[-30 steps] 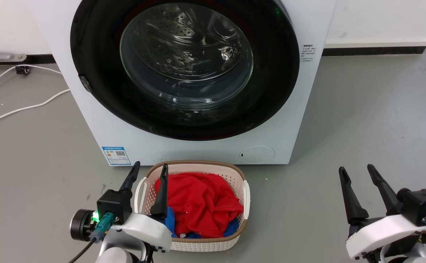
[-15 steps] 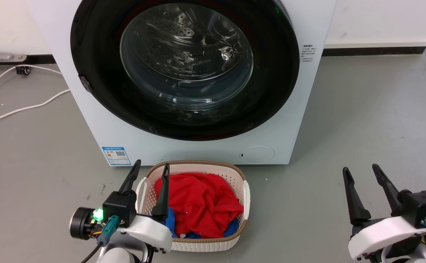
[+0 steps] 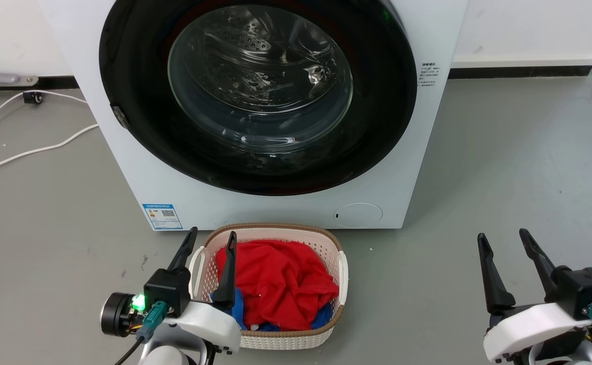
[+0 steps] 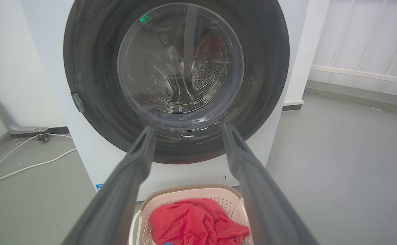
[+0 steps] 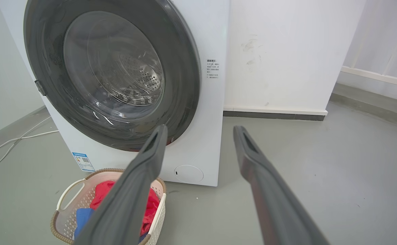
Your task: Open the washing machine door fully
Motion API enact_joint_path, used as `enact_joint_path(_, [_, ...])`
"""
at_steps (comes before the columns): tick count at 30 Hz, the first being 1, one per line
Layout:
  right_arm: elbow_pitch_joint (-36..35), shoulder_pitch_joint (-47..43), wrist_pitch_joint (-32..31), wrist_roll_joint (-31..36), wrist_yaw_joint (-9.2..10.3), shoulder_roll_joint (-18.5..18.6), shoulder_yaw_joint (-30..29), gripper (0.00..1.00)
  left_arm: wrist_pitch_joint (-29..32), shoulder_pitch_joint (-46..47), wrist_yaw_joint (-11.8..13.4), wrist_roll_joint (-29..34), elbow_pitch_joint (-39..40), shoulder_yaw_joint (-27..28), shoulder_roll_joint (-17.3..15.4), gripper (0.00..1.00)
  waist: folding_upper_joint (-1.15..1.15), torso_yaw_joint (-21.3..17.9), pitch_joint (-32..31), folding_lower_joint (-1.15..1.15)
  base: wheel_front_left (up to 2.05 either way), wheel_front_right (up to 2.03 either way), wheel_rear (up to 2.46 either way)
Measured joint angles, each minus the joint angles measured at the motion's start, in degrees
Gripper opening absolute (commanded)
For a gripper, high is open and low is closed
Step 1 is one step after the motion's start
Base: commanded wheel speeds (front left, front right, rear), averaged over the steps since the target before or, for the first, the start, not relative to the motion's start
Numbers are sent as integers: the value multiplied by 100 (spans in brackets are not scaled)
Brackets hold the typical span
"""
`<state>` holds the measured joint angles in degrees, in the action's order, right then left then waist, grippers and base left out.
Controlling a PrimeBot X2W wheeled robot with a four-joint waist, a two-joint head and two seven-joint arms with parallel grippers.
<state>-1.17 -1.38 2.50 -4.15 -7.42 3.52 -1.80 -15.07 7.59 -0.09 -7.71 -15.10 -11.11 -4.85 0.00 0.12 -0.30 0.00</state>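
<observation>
Nearest, the left pincer hangs with its two dark fingers apart and holding nothing, one finger over the rim of a white laundry basket. The right pincer is likewise spread and empty, well off to the right above the grey floor. The basket holds a crumpled red cloth and stands just before the washing machine. The washing machine door lies shut, flat against the white front, above a blue label and a round flap. A white cable trails beyond, left.
</observation>
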Motion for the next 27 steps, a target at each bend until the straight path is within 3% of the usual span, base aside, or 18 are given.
enact_joint_path(13, [5,-4,-11,-105,0,-32,-13,100,0,39,-25,-13,-64,87,59,100,0,4,0,0,0,0,0])
enact_joint_path(14, [5,-7,-27,-124,0,-33,-10,88,0,39,-26,-12,-67,94,64,100,0,4,-1,0,0,0,0])
enact_joint_path(15, [5,-8,-29,-137,0,-34,-10,34,0,39,-35,-11,-69,94,67,100,0,6,-5,0,0,0,0])
enact_joint_path(16, [3,-8,-36,-157,0,-34,-7,0,0,40,-36,-10,-73,96,73,100,0,7,-7,0,0,0,0])
enact_joint_path(23, [-8,-12,-85,-375,-8,-38,-21,0,0,40,-33,4,-73,119,101,100,0,28,-27,0,0,0,0])
enact_joint_path(27, [46,-9,-109,-853,-8,-47,-215,0,0,39,-32,3,-73,159,112,100,0,29,-31,0,0,0,0])
